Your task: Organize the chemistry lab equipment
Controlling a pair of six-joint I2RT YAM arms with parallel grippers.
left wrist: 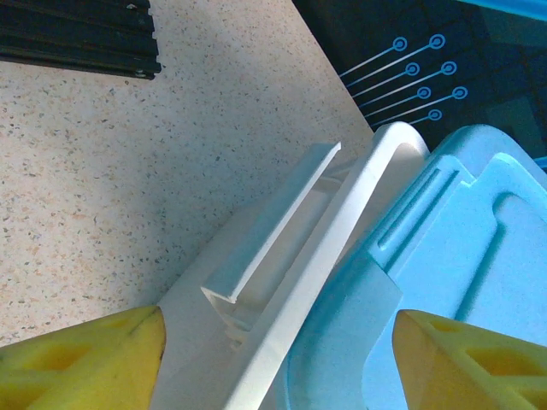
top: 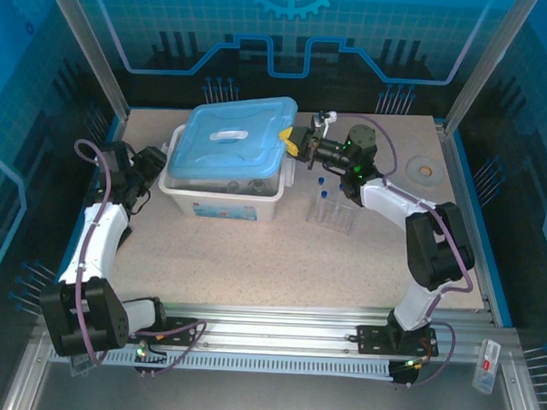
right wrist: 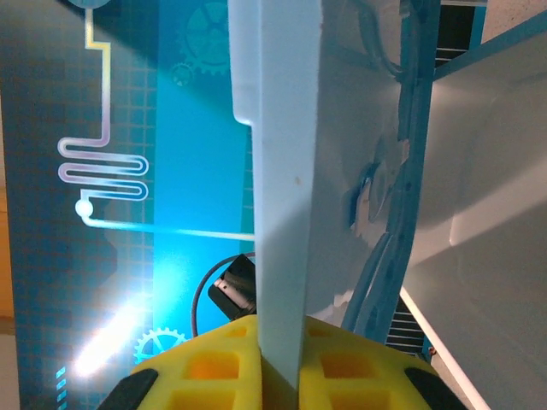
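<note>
A white bin (top: 221, 201) stands mid-table with a blue lid (top: 226, 141) resting on it, tilted up at the right. Glassware (top: 233, 185) shows dimly through the gap between the lid and the bin's front rim. My right gripper (top: 293, 142) is shut on the lid's right edge (right wrist: 282, 213), its yellow jaws (right wrist: 282, 350) pinching the thin plastic. My left gripper (top: 157, 164) is open at the bin's left end, its fingers (left wrist: 85, 359) straddling the bin's handle (left wrist: 273, 222) and the lid's rim (left wrist: 479, 239). A clear tube rack (top: 332, 215) with blue-capped tubes (top: 322, 183) stands right of the bin.
A flat black ridged strip (left wrist: 77, 38) lies on the table beyond the bin's left end. A small round disc (top: 424, 170) sits at the back right. Metal frame posts stand at both back corners.
</note>
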